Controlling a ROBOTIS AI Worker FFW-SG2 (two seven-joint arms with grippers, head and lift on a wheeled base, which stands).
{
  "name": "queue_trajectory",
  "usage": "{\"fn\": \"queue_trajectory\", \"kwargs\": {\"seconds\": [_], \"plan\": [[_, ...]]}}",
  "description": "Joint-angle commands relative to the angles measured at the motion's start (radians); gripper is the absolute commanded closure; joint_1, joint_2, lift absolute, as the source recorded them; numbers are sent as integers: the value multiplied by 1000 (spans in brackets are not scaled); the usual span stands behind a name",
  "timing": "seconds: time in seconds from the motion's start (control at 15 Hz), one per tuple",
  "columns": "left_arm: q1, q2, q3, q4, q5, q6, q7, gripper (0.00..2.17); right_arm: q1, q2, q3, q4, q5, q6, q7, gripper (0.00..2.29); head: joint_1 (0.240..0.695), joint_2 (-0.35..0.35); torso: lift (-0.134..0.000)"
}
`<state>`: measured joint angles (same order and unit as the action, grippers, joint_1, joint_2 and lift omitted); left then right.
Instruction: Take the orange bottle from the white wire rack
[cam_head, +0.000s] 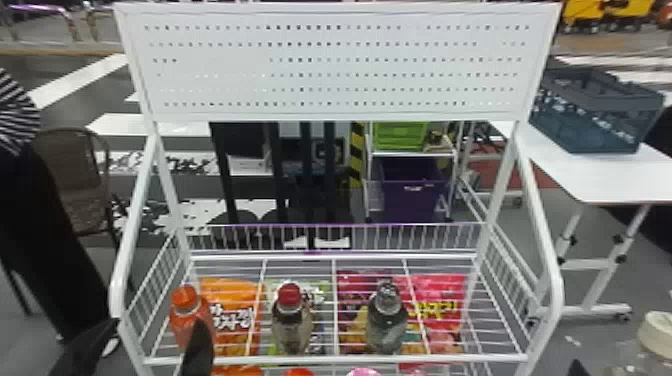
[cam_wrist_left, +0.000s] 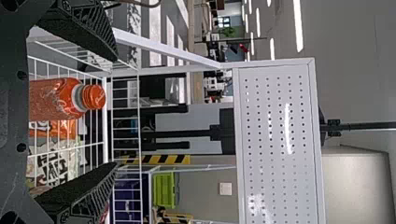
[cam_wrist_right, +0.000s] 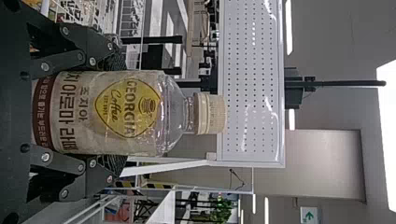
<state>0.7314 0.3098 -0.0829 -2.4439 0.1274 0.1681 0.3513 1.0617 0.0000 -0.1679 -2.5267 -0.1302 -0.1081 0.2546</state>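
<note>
While the right gripper (cam_head: 577, 369), toward four o'clock in the head view, has its jaws closed snugly on both sides of a cream-capped bottle (cam_wrist_right: 126, 112), the left gripper (cam_head: 156, 326) is down toward eight o'clock with its jaws wide apart and nothing gripped. The orange bottle (cam_head: 184, 317) stands upright just beyond the left jaws, about one to two o'clock from their gap in the head view, where the dark tip of one finger covers part of it. In the left wrist view it lines up within the gap, nearer one finger than the other.

That bottle is toward eight o'clock on the white wire rack (cam_head: 325, 359), close to the near rail. Toward three o'clock from it stand a red-capped bottle (cam_head: 292, 325) and, farther along, a grey-capped bottle (cam_head: 386, 325). Colourful snack bags (cam_head: 442, 300) show through the wires. At twelve o'clock rises a white perforated panel (cam_head: 325, 65); farther back are a purple bin (cam_head: 412, 200) toward one o'clock and a dark crate (cam_head: 595, 115) toward two, on a white tabletop (cam_head: 600, 175).
</note>
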Motion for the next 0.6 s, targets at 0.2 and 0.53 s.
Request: {"fn": "queue_trajectory", "kwargs": {"seconds": [0.2,0.53], "plan": [[-1,0,5,2,0,3,0,90,1,1,-1,-4,0,-3,0,1004,499,0,0],[-1,-5,5,3,3,3,0,90,1,1,-1,-7,0,0,0,1004,499,0,0]]}}
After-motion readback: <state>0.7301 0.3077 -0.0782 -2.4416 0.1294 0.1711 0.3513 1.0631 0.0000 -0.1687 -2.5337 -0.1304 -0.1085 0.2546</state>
